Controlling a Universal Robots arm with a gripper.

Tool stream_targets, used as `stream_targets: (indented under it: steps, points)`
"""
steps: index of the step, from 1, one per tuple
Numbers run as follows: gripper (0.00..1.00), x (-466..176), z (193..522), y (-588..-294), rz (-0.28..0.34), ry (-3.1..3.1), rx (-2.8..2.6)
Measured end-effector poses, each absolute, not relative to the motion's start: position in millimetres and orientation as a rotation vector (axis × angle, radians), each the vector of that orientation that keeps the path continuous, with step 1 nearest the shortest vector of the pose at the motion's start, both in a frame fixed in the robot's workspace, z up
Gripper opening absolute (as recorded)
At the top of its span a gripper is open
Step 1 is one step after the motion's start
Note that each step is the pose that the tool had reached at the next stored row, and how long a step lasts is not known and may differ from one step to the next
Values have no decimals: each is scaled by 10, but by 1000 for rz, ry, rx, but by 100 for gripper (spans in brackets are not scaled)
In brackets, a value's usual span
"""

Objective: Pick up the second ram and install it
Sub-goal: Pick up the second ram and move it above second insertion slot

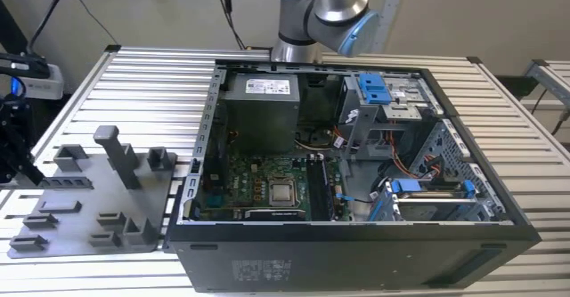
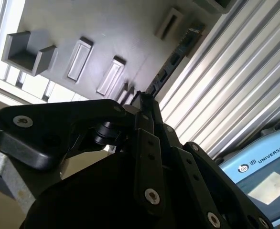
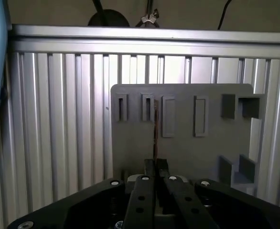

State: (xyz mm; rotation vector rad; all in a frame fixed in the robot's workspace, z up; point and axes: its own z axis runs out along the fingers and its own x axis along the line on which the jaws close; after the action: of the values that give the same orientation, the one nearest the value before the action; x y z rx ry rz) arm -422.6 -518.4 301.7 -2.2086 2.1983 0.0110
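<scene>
My gripper (image 1: 36,179) hangs at the exterior view's far left, over the edge of the grey fixture plate (image 1: 89,210). It is shut on the second ram (image 1: 67,182), a thin dark stick that juts out from the fingertips over the plate. In the second wrist view the ram (image 2: 171,59) runs away from the gripper (image 2: 144,98) along the plate's edge (image 2: 106,28). The first wrist view has the ram (image 3: 155,138) edge-on, rising from the closed gripper (image 3: 155,166) in front of the plate's row of slots (image 3: 164,117). I cannot tell whether it touches the plate.
An open black computer case (image 1: 356,243) lies in the middle of the ribbed metal table (image 1: 151,83), with the green motherboard (image 1: 258,183) and its long black slots (image 1: 321,190) inside. Upright posts (image 1: 116,153) stand on the fixture plate. The arm's base (image 1: 321,10) is behind the case.
</scene>
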Motion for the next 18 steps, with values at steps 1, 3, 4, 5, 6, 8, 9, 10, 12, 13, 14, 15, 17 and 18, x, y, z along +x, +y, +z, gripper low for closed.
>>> stream_targets:
  steps: [1, 3, 4, 5, 6, 8, 9, 10, 12, 13, 14, 15, 17, 18]
  points:
    - [14, -4227, 3037, -5184, 11, 2199, -2209]
    - [14, -4227, 3073, -5184, 11, 2199, -2209]
    - [14, -4228, 3089, -5184, 11, 2199, -2208]
    - [14, -4229, 3107, -5184, 11, 2199, -2208]
    - [14, -4231, 3127, -5184, 11, 2199, -2208]
    - [14, -4232, 3165, -5184, 11, 2199, -2208]
    - [14, -4233, 3182, -5184, 11, 2199, -2208]
    - [14, -4233, 3200, -5184, 11, 2200, -2207]
    - [14, -4234, 3232, -5184, 11, 2202, -2205]
    - [14, -4233, 3246, -5184, 11, 2203, -2204]
    - [14, -4234, 3264, -5184, 11, 2204, -2203]
    - [14, -4235, 3282, -5184, 11, 2205, -2202]
    - [14, -4236, 3327, -5184, 11, 2206, -2201]
    - [14, -4237, 3352, -5184, 11, 2207, -2200]
